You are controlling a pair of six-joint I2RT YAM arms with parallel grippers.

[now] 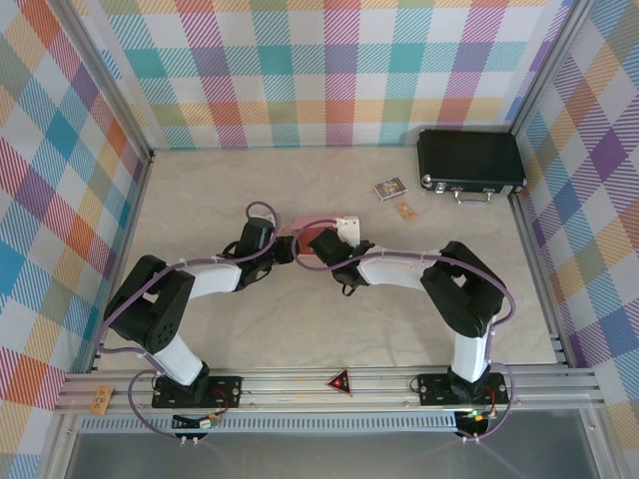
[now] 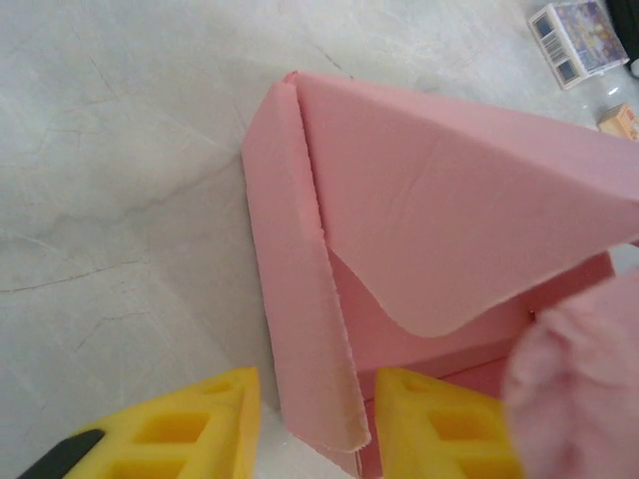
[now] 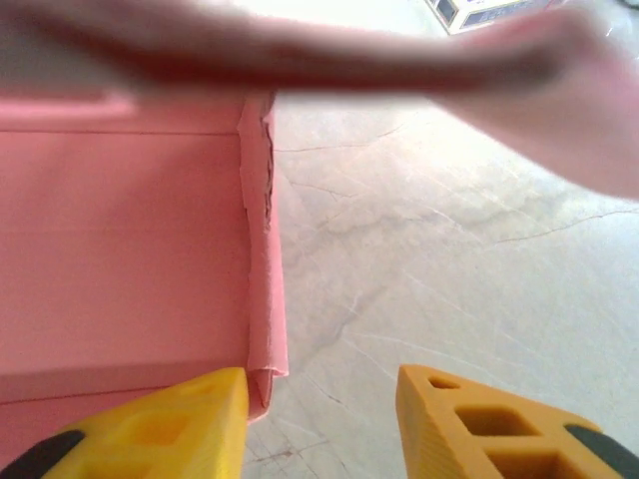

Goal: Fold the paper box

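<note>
Box: the paper box lies between the two sets of fingertips, half formed. Its floor is flat on the table, one side wall is up, and a big rounded flap hangs over the inside.
Left fingers: the left gripper is parted and straddles the raised side wall. The wall leans between the yellow fingers, close against one and with a sliver of table showing beside the other, so it looks to me like a loose straddle, not a pinch.
Right fingers: the right gripper is partly open. A standing corner of the box sits just inside one finger, with bare table up to the other. Something pink and blurred crosses above the fingertips, probably a flap near the lens.
Step in hand: I'd say the walls are being stood up and the corners squared, about midway. The lid flap isn't tucked.
Next move: likely the left fingers close on their wall to steady it while the right ones nudge the corner upright, gently, since thin card buckles.
Beyond the fingers: a black case and two small cards, well apart.
</note>
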